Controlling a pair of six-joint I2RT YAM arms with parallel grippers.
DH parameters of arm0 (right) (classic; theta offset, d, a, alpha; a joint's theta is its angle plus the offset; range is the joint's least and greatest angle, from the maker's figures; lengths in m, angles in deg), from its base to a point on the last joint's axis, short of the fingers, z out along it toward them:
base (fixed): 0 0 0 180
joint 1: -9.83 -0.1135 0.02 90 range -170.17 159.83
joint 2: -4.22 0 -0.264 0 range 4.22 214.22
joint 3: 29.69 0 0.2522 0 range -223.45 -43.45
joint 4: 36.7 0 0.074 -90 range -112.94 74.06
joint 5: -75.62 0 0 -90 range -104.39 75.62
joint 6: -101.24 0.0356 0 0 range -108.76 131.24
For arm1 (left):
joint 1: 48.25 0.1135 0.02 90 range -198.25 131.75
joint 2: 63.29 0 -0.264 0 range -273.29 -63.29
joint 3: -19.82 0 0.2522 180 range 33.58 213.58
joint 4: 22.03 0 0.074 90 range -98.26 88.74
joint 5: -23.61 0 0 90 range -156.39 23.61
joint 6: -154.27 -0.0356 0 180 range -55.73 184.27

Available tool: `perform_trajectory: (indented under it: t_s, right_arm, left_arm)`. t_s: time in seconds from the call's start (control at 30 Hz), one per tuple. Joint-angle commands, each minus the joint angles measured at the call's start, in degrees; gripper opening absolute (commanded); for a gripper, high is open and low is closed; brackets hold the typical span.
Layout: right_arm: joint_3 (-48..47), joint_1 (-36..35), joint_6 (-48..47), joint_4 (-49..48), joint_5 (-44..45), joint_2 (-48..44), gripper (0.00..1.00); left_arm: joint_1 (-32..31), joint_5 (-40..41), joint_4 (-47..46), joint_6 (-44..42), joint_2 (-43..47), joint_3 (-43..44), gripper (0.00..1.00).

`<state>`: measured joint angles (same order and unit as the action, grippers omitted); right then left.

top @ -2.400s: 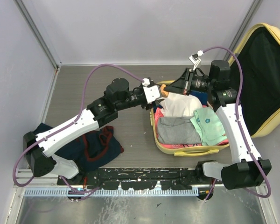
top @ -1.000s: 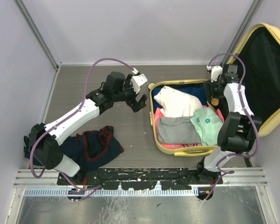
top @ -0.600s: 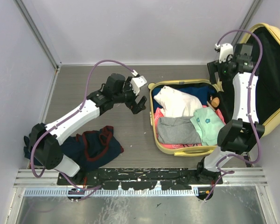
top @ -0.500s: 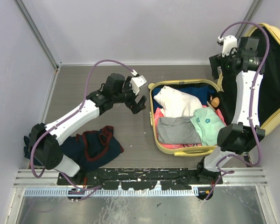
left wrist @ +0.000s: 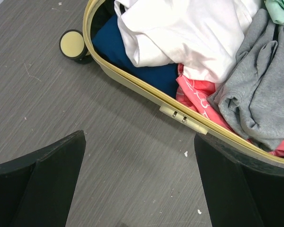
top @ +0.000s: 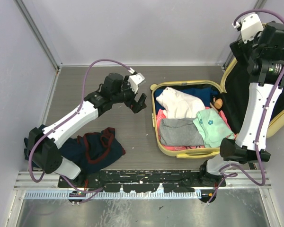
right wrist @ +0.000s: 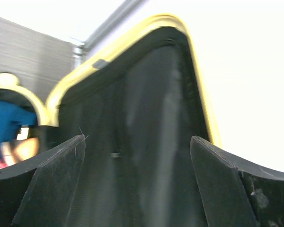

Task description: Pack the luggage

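The luggage (top: 188,152) is a pale yellow suitcase lying open on the table, its black-lined lid (top: 279,101) standing up at the right. Inside lie folded clothes: a white piece (top: 182,101), a grey one (top: 180,132) and a mint one (top: 212,126). My left gripper (top: 138,101) hangs open over bare table just left of the suitcase rim (left wrist: 132,82), near its wheel (left wrist: 72,44) and lock (left wrist: 182,117). My right gripper (top: 241,54) is raised high by the lid's upper edge, open and empty, facing the black lining (right wrist: 146,118).
A dark navy and red garment (top: 97,146) lies on the table at the front left, beside the left arm's base. A small orange thing (top: 218,101) sits in the suitcase's right rear corner. Walls close the table at the back and both sides.
The right arm has lifted from the suitcase's rear right corner up to the lid's top, its jaws opening on the way. The left gripper has moved lower and aside, opening wider.
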<state>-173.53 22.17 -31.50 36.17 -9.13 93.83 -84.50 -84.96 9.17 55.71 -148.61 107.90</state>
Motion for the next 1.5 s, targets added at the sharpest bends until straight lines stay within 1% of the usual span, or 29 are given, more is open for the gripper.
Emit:
perform_trajectory:
  t_s: [0.0,0.1,0.27,0.37,0.53,0.6,0.7,0.8,0.93,1.0,1.07,1.2,1.3,1.47]
  right_arm:
    - [-1.78,-0.12,-11.42,-9.95,14.29,0.14,0.96]
    - [-3.30,0.50,-15.37,-13.91,17.28,1.32,0.96]
    - [-3.37,1.78,-19.17,-17.14,18.34,2.64,0.94]
    - [-2.04,3.55,-21.06,-19.31,18.21,3.52,0.88]
    - [-1.53,7.52,-21.53,-20.17,15.48,5.10,0.74]
    - [-0.64,8.39,-21.42,-20.11,14.54,5.34,0.69]
    - [1.12,9.11,-20.77,-19.92,13.31,5.02,0.58]
    - [3.81,9.38,-20.19,-20.00,12.09,3.98,0.45]
    - [7.18,9.18,-18.77,-20.34,9.78,1.70,0.17]
    - [8.64,8.39,-18.10,-20.73,9.30,-0.01,0.07]
    - [9.68,7.19,-17.45,-20.79,9.71,-1.46,0.04]
    - [12.54,2.39,-15.30,-21.22,10.76,-5.14,0.03]
    - [16.21,-4.20,-14.27,-22.61,12.86,-8.72,0.04]
    - [26.10,-15.85,-12.84,-26.31,17.43,-13.77,0.05]
  left_arm:
    - [0.47,0.70,-3.41,2.16,2.60,0.68,0.98]
    - [0.49,0.77,-3.99,3.17,2.79,0.37,0.98]
    - [0.52,0.26,-6.02,4.48,3.34,-1.22,0.98]
    - [0.55,0.17,-6.18,4.69,3.48,-1.39,0.98]
    - [0.64,0.12,-5.93,4.26,3.17,-0.55,0.98]
    - [0.72,0.12,-5.72,4.10,2.95,-0.13,0.98]
    - [0.79,-0.06,-5.43,3.97,2.59,0.24,0.98]
    - [0.86,-0.23,-5.23,4.03,2.20,0.66,0.98]
    - [0.96,-0.22,-4.83,3.99,2.12,1.12,0.98]
    - [1.04,0.01,-4.49,3.94,2.28,1.08,0.98]
    - [1.16,0.15,-4.21,3.90,2.48,1.11,0.98]
    - [1.72,1.11,-3.99,5.29,2.78,1.17,0.98]
    - [2.35,1.51,-3.81,7.24,2.90,1.65,0.98]
    - [3.38,1.36,-3.20,9.93,2.34,2.86,0.98]
